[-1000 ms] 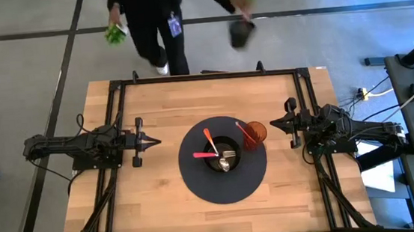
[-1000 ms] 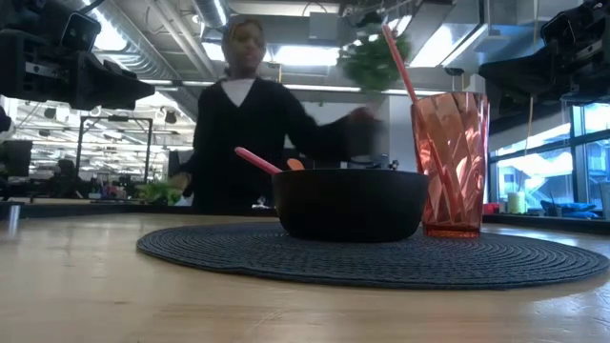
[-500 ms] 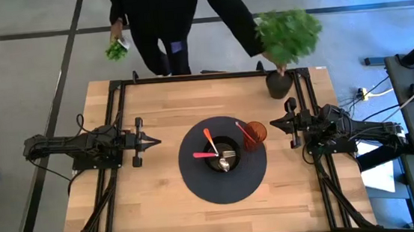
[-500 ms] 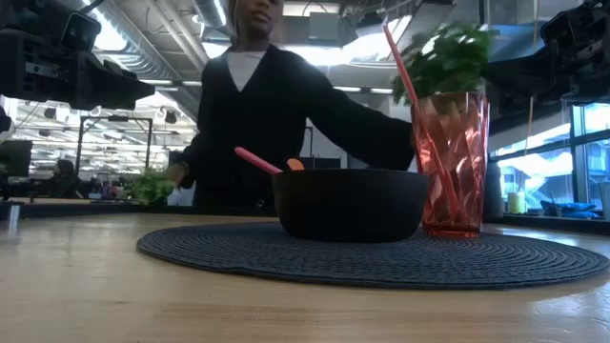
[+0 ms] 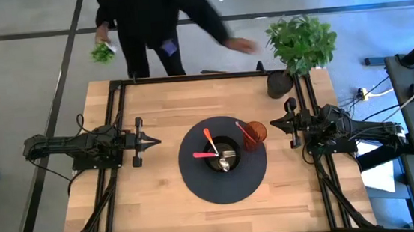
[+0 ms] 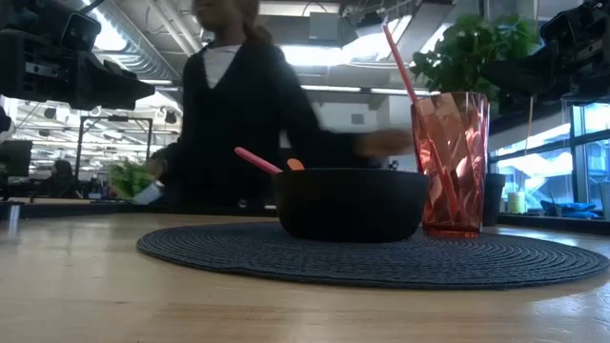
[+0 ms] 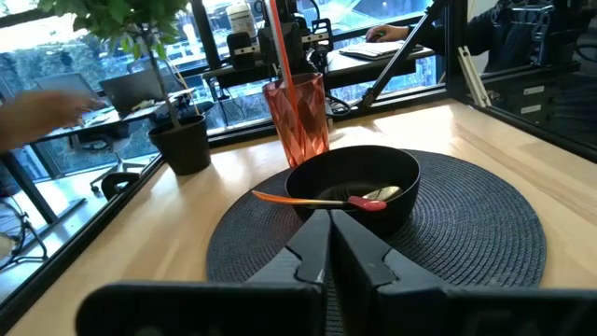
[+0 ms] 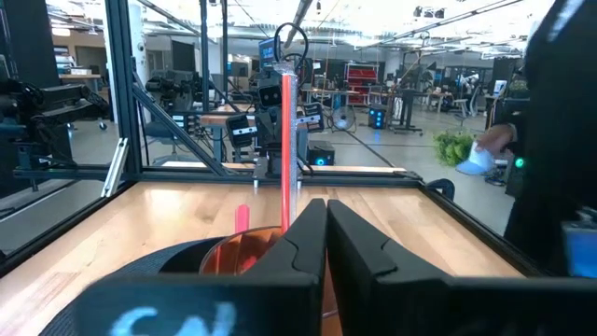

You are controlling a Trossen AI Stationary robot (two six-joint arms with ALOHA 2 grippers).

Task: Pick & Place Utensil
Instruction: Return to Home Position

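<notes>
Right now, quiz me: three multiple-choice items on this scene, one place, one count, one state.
1. Where on the table is the pot?
A. centre
B. near left corner
C. far right corner

2. How many utensils lie in the bowl?
A. one
B. two
C. six

3. The left gripper and right gripper are:
A. both shut
B. both open
C. one open, one shut

Answers:
1. C: the high view shows it at that corner.
2. B: spoon and fork.
3. A: each wrist view shows the fingers pressed together, holding nothing.
</notes>
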